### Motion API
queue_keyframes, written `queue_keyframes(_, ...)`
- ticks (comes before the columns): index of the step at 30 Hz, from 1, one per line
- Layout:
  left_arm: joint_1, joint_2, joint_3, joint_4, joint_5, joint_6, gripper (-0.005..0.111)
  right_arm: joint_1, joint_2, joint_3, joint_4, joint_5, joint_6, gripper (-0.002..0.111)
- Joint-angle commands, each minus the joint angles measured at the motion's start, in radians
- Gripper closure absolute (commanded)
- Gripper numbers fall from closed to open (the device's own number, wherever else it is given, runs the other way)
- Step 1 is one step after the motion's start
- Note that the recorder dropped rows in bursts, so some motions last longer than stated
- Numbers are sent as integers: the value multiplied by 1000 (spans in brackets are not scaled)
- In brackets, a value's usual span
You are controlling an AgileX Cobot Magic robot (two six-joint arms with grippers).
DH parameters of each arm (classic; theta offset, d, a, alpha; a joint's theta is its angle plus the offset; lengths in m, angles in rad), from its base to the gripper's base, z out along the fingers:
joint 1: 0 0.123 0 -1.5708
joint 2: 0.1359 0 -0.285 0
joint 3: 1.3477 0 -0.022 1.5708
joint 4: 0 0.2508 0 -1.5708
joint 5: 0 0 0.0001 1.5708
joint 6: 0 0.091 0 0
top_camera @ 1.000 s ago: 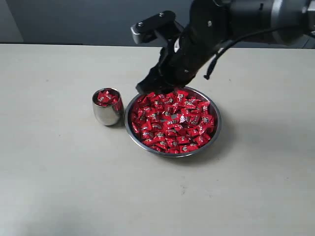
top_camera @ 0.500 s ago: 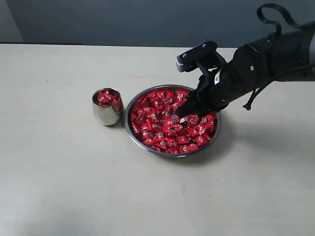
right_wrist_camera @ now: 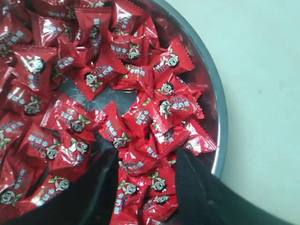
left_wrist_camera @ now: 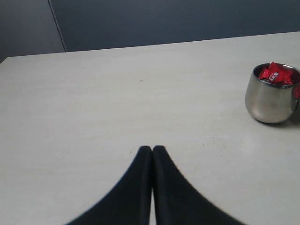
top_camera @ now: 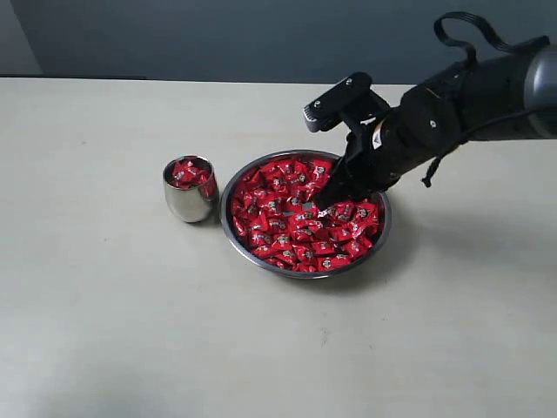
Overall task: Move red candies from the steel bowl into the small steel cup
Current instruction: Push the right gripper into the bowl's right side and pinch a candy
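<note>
We see printing on each of the red candies (right_wrist_camera: 140,117): a small cartoon face in white and green, with a line of white characters beside it. The characters are too small and crumpled for us to read, and we can make out no brand name. The steel bowl (top_camera: 305,273) and the small steel cup (top_camera: 189,207) bear no marking that we can see.

The candies fill the steel bowl, which stands about mid-desk (top_camera: 104,331), somewhat nearer the far edge than the near one. The cup stands just beside the bowl, on the side toward the desk's left edge in the exterior view, with a few more candies heaped to its brim.

The right gripper (top_camera: 324,200) reaches down toward the bowl's far right part. Its jaws stand spread apart, and the two dark fingers (right_wrist_camera: 194,187) are still above the pile with several candies lying loose below them. We see nothing pinched or lifted.

The left gripper (left_wrist_camera: 152,150) hangs over bare desk, well apart from the cup, its tips pressed together on nothing.
</note>
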Motion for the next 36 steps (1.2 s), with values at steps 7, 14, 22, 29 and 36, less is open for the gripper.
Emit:
queue_keyframes(7, -5, -5, -8, 2, -5, -3, 106, -6, 70, -76, 50, 124, -1, 69)
queue_keyframes(14, -5, -5, -8, 2, -5, -3, 106, -6, 75, -76, 76, 97, -1, 69)
queue_keyframes(22, -5, -5, -8, 2, -5, -3, 106, -6, 100, -77, 85, 61, -1, 66)
queue_keyframes(29, -5, -5, -8, 2, -5, -3, 106, -6, 152, -86, 64, 43, -1, 55)
queue_keyframes(36, -5, -5, -8, 2, -5, -3, 106, -26, 166, -86, 41, 14, -1, 55)
